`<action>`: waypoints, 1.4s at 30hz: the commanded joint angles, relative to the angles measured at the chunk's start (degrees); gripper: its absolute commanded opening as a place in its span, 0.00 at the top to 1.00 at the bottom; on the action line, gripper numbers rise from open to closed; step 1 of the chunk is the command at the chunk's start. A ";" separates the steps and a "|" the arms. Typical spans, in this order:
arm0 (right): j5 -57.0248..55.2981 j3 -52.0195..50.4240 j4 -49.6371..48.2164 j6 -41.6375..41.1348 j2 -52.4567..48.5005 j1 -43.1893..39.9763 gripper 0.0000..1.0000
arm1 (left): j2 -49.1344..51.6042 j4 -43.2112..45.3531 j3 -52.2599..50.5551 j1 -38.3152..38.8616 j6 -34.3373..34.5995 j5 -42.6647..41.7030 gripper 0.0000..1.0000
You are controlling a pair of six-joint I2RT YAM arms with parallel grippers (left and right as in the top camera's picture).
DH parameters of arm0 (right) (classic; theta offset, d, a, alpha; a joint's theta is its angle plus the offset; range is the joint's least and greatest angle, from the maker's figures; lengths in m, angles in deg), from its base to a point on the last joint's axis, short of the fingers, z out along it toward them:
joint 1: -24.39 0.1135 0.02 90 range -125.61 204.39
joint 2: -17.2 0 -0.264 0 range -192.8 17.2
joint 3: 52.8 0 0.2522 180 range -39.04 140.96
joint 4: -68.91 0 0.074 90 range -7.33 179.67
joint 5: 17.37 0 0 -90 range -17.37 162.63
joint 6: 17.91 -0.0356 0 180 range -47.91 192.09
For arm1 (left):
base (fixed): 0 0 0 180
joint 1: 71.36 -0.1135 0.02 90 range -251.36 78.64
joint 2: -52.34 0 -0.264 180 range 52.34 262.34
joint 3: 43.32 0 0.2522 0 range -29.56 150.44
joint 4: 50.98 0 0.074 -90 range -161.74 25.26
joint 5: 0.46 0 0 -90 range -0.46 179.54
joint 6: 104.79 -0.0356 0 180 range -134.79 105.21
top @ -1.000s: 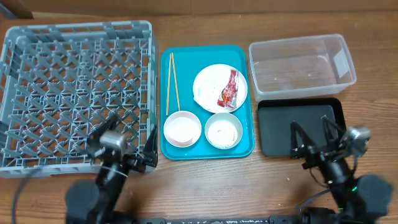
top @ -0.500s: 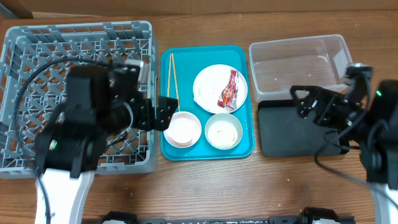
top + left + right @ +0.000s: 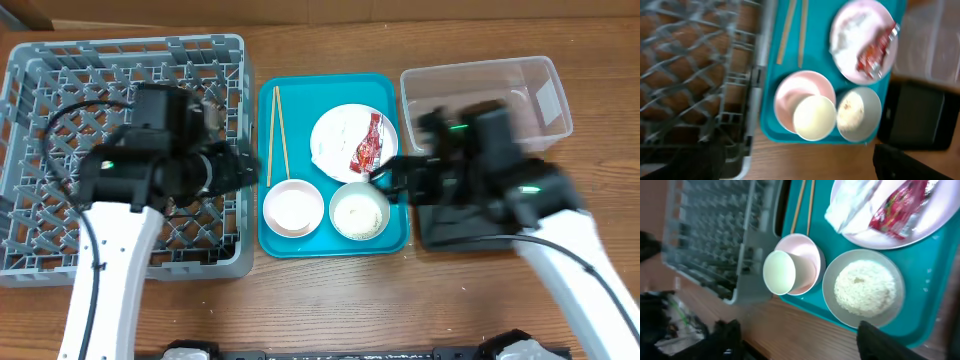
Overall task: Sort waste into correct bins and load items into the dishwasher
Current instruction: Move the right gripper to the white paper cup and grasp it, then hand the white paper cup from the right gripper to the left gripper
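Observation:
On the teal tray (image 3: 335,243) lie two chopsticks (image 3: 277,130) and a white plate (image 3: 325,150) holding a red sauce packet (image 3: 367,148) and a white scrap (image 3: 855,210). In front stand a pink bowl (image 3: 305,210) with a white cup (image 3: 779,272) in it, and a bowl of rice (image 3: 360,212). My left gripper (image 3: 245,165) is open and empty over the right edge of the dish rack (image 3: 60,120). My right gripper (image 3: 385,180) is open and empty at the tray's right side, above the rice bowl (image 3: 865,287).
The clear tub (image 3: 490,100) stands at the back right, with the black tray (image 3: 445,235) in front of it, partly under my right arm. Both look empty. Bare wooden table runs along the front.
Both arms have come from the front of the table and closed in on the teal tray: the left over the rack's right edge, the right leftward across the black tray.

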 commanded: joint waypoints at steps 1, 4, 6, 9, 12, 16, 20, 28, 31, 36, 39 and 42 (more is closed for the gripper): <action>-16.68 1.33 -2.97 -8.17 -6.08 9.46 0.30 | -3.72 -2.08 1.86 -4.63 3.61 4.07 0.03; -20.79 1.33 -6.25 -9.40 -11.89 14.32 0.34 | -4.68 -5.09 1.86 -6.88 0.85 4.52 0.02; -21.40 1.33 -8.20 -9.40 -14.93 15.82 0.35 | -5.01 -6.73 1.86 -7.45 -0.96 5.18 0.02; -21.33 1.33 -12.46 -9.35 -19.21 16.87 0.35 | -5.07 -8.72 1.86 -7.50 -3.45 6.60 0.02; -18.51 1.33 -15.08 -9.35 -22.21 16.92 0.45 | -5.07 -9.46 1.84 -7.50 -4.35 7.39 0.02; -15.82 1.33 -16.33 -9.38 -25.35 17.38 0.47 | -5.07 -9.55 1.84 -7.50 -4.94 7.41 0.01; -15.54 1.33 -17.77 -9.33 -27.10 19.21 0.47 | -5.03 -8.96 1.84 -7.48 -4.92 7.39 0.00; -21.18 1.36 -17.29 -9.16 -27.17 20.76 0.68 | -4.92 -8.79 1.81 -7.48 -4.92 7.34 0.00; -22.23 1.81 -16.76 -9.16 -26.40 20.35 0.81 | -4.92 -8.90 1.81 -7.48 -4.94 7.37 0.00; -21.99 2.93 -15.72 -9.16 -22.73 18.78 0.96 | -4.90 -8.55 1.79 -7.48 -4.96 7.08 0.00; -17.55 4.61 -13.27 -9.11 -17.29 16.15 0.96 | -4.90 -7.32 1.79 -7.48 -8.72 1.66 0.00; -8.59 4.98 -12.92 -6.03 -11.91 12.31 0.96 | -4.90 -4.98 1.79 -7.52 -12.57 -7.56 0.00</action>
